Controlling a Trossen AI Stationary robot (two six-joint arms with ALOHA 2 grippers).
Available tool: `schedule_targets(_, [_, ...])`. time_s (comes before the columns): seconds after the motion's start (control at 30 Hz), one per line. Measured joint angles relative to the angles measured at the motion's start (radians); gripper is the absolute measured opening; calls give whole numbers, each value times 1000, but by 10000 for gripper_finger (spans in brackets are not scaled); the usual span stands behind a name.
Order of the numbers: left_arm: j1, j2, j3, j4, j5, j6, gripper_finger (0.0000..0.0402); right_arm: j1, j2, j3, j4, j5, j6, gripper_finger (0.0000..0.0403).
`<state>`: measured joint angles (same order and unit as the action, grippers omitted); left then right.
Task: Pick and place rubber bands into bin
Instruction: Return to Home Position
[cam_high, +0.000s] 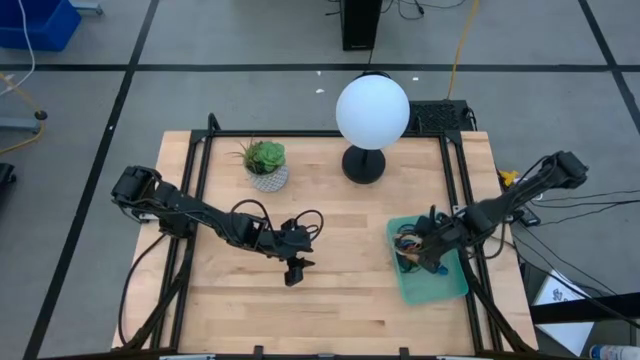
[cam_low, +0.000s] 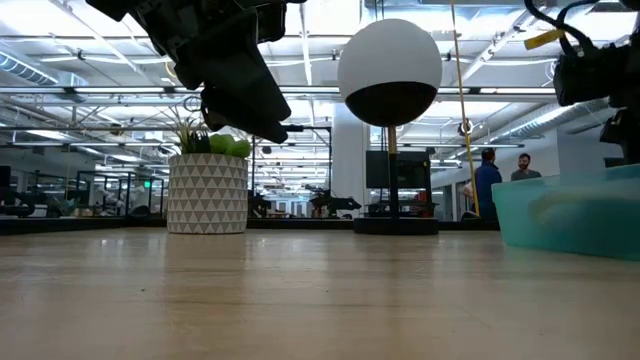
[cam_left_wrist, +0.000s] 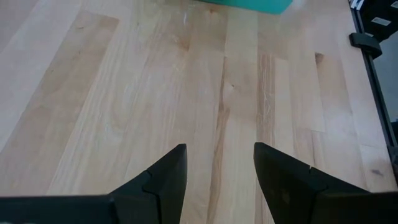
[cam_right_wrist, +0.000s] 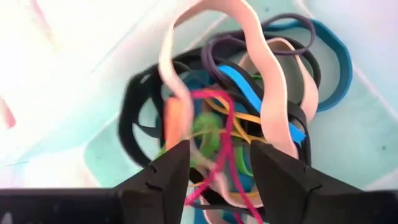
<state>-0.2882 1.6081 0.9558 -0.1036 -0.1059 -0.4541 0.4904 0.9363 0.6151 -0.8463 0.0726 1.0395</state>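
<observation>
Table (cam_high: 330, 310): pale wooden boards carrying everything. In the high view we find no loose band on the wood, so we judge the picking done.
Lamp (cam_high: 372, 112): white globe on a dark base at the far edge, well apart from both grippers and out of the working area.
Bin (cam_high: 445, 288): shallow teal tray on the table's right side, under the right arm's reach. Its near end is bare and its far end holds the whole pile.
Right gripper (cam_right_wrist: 219, 152): hangs low over the bin's filled end with its fingers parted and nothing clamped (one magenta loop runs under the gap, and we cannot tell whether it touches). We judge it needs a straight lift so that no loop snags.
Left gripper (cam_left_wrist: 217, 155): over bare wood near the table's middle, fingers spread and empty. It waits, away from the bin.
Plant pot (cam_high: 267, 178): small white patterned pot at the far left, not part of the job.
Rubber bands (cam_right_wrist: 249, 93): a tangled heap inside the bin in tan, black, blue, purple, orange, green and magenta, loops crossing one another.
</observation>
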Motion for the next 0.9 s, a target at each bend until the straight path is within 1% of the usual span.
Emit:
schedule_targets(0.37, [0, 0, 0, 0, 1, 2, 193, 0, -132, 0, 12, 4, 1, 161])
schedule_targets(0.47, [0, 0, 0, 0, 1, 7, 193, 0, -172, 0, 63, 8, 19, 164])
schedule_targets(0.53, [0, 0, 1, 1, 1, 14, 193, 0, -192, 0, 129, 24, 17, 164])
schedule_targets(0.67, [0, -25, 1, 1, 5, 98, 193, 0, -202, 0, 276, 31, 9, 161])
schedule_targets(0.7, [0, -35, 1, 2, 4, 106, 193, 0, -201, 0, 315, 36, -18, 161])
schedule_targets(0.77, [0, -47, 2, 1, 4, 110, 193, 1, -198, -9, 428, 77, -139, 161])
schedule_targets(0.83, [0, -60, 2, -3, 4, 111, 193, 1, -197, -40, 599, 110, -276, 160])
schedule_targets(0.9, [0, -66, 2, 7, 4, 104, 193, -8, -197, -78, 764, 87, -359, 160])
